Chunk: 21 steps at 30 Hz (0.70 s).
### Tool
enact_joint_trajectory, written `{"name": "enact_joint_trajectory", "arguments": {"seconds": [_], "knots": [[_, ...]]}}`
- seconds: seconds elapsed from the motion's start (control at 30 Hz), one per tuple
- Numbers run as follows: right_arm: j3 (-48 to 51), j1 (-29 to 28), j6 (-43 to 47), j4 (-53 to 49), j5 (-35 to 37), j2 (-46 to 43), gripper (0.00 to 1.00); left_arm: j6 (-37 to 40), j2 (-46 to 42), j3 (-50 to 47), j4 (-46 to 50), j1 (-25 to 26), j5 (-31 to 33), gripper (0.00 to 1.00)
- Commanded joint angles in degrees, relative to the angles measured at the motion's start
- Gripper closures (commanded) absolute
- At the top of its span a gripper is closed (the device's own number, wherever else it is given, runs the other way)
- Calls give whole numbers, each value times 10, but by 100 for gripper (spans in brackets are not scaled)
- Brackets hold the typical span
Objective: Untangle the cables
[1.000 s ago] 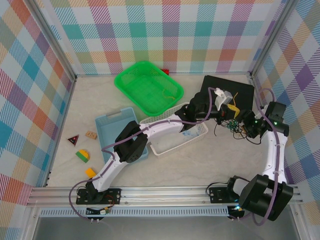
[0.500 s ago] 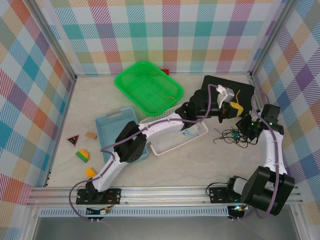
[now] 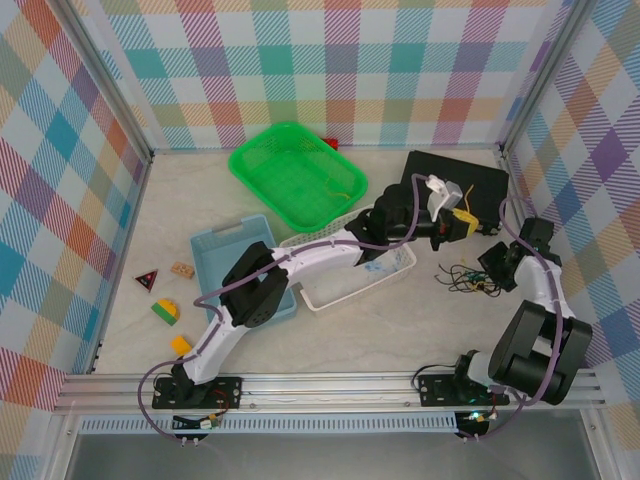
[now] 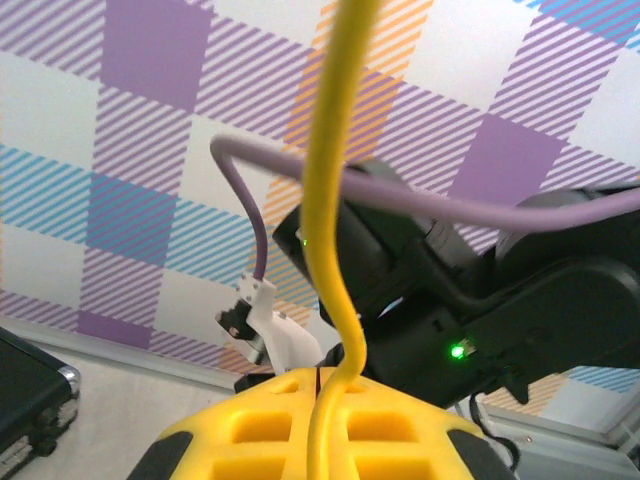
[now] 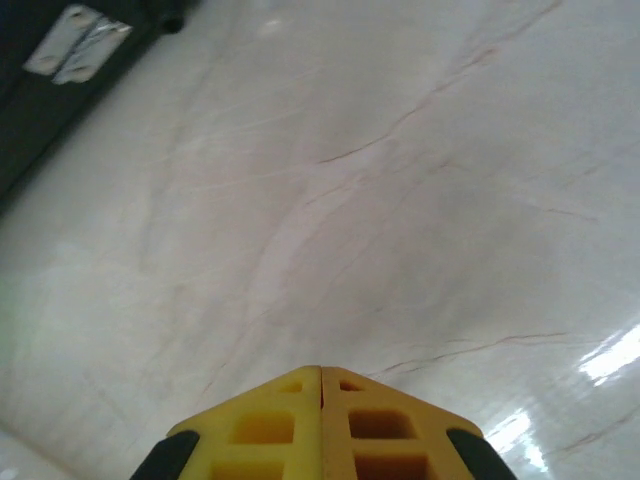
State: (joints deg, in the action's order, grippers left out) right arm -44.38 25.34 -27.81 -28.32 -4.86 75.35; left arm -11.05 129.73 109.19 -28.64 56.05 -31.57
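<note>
Right tool (image 5: 320, 373) now closed, empty

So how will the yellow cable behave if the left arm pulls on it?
The yellow cable looks thin, so probably light. It leaves the shut left pincer in one smooth bend, so likely flexible but slightly springy. Its jacket looks smooth; it might slip.

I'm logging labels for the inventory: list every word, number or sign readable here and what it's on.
None readable.
Triangular block: red-edged sign, its mark too small to read.
Yellow cable, black case: no print visible.
</note>
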Motion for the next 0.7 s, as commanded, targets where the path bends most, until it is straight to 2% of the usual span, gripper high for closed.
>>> {"name": "enact_joint_trajectory", "arguments": {"seconds": [0.0,0.33,0.57,0.67], "knots": [[3,13,0,25,39,13,100,19,-70,-20,-40,-12,46,100],[1,26,-7,64,55,49,100,45,-124,-66,-46,-27,72,100],[7,41,-4,74,50,40,100,107,-161,-70,13,-37,70,100],[6,46,8,74,26,29,100,117,-177,-81,30,-40,71,100]]}}
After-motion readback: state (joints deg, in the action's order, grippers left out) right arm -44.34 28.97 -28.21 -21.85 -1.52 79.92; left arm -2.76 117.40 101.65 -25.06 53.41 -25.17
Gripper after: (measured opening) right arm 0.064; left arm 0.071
